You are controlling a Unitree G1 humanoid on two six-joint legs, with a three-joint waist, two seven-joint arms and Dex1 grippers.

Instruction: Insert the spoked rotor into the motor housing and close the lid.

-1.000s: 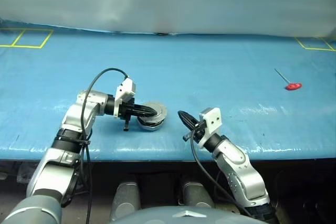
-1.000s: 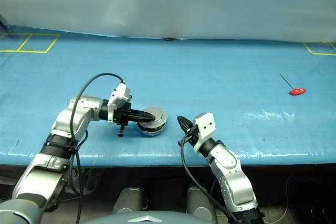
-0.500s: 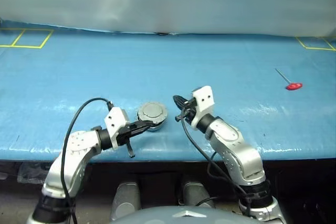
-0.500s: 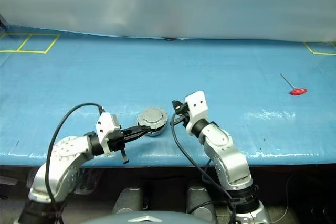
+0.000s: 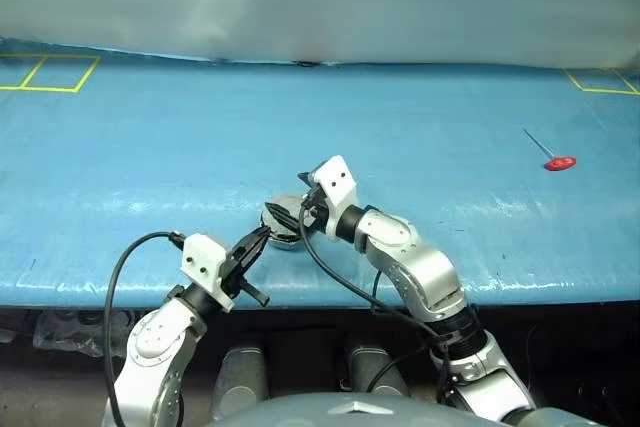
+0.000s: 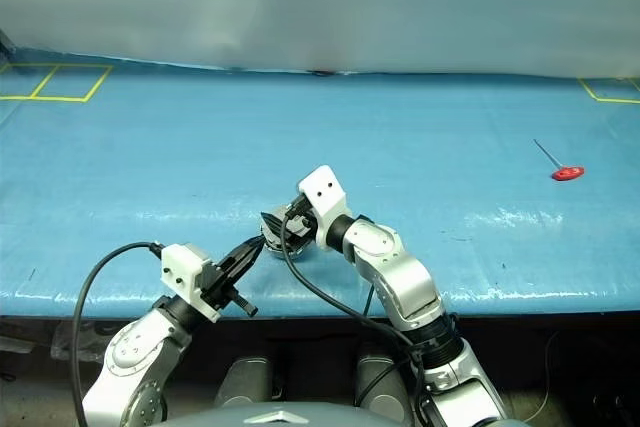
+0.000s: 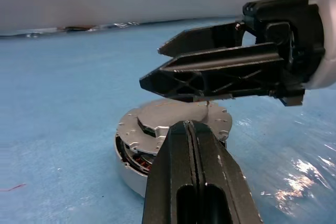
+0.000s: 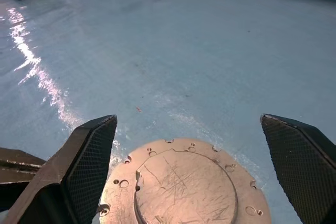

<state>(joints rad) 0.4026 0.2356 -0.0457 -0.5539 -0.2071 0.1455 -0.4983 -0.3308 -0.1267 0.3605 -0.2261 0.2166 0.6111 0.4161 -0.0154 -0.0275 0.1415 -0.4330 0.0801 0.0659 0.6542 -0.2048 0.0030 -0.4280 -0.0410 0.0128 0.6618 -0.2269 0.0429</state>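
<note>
So my right gripper (image 8: 189, 182) has its jaws spread wide, one finger on each side of the motor housing (image 7: 137, 162), hanging just above it and holding nothing. From my right wrist I see the lid (image 8: 184, 187) at a slant: plain grey disc, scratched raised centre, little holes round the rim, and my two fingers are clear of it on both sides. The lid lies flat on top of the housing, though from my left wrist I can see a gap under its edge with copper windings showing through, so I can't say it's fully seated. Can't see the rotor itself.

My left gripper (image 5: 262, 235) is pinched shut on nothing, fingertips pressed together, pointing at the housing from the near side, close to it but not touching as far as I can tell.

The housing sits on the blue table (image 5: 420, 127), near the front edge, roughly in the middle between my arms. Way off to my right there's a small tool with a red handle (image 5: 553, 160) lying on the mat. Yellow tape squares (image 5: 50, 72) mark the far left corner.
</note>
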